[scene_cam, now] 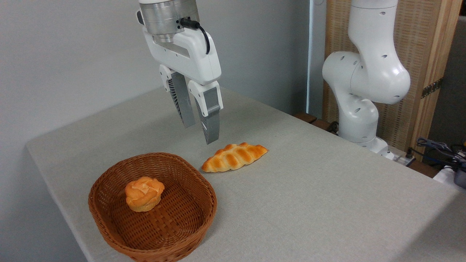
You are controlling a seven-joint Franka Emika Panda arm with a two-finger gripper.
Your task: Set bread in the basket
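Your tool (pixel 201 134) hangs above the counter (pixel 309 196), fingers wide open, pinching nothing. Bread (pixel 235 157) lies flat on the counter just right of the basket (pixel 204 189), outside it. Small rose-shaped bun (pixel 144 193) sits inside the basket.

A golden-orange bread (pixel 235 157) with paler cream grooves is seen near the tabletop's (pixel 327 203) centre. The tabletop is covered in pale grey cloth. A reddish-brown woven basket (pixel 109 233) is shown, and a pale orange bun (pixel 144 193).
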